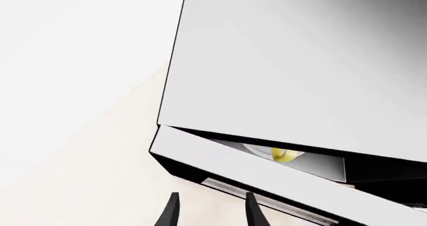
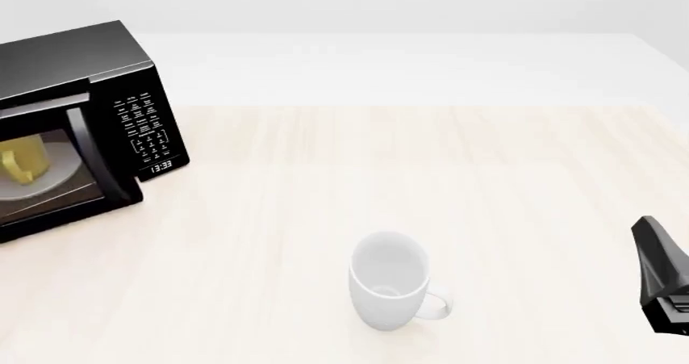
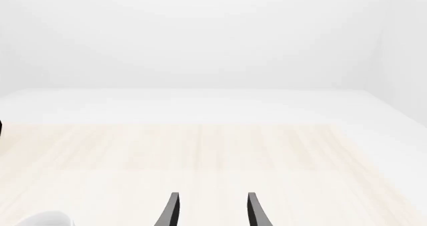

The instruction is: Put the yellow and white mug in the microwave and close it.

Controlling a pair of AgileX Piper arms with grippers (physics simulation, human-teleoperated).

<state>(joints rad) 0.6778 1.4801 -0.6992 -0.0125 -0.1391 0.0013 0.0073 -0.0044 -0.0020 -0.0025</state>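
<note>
The black box-shaped microwave (image 2: 76, 122) stands at the far left of the pale wooden counter (image 2: 485, 178), its glass door (image 1: 267, 178) nearly shut, leaving only a thin gap. A large all-white ceramic mug (image 2: 390, 290) stands alone near the front; open counter lies all around it.

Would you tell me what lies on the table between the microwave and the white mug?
Nothing: in the front view, only bare table separates the microwave from the white mug.
</note>
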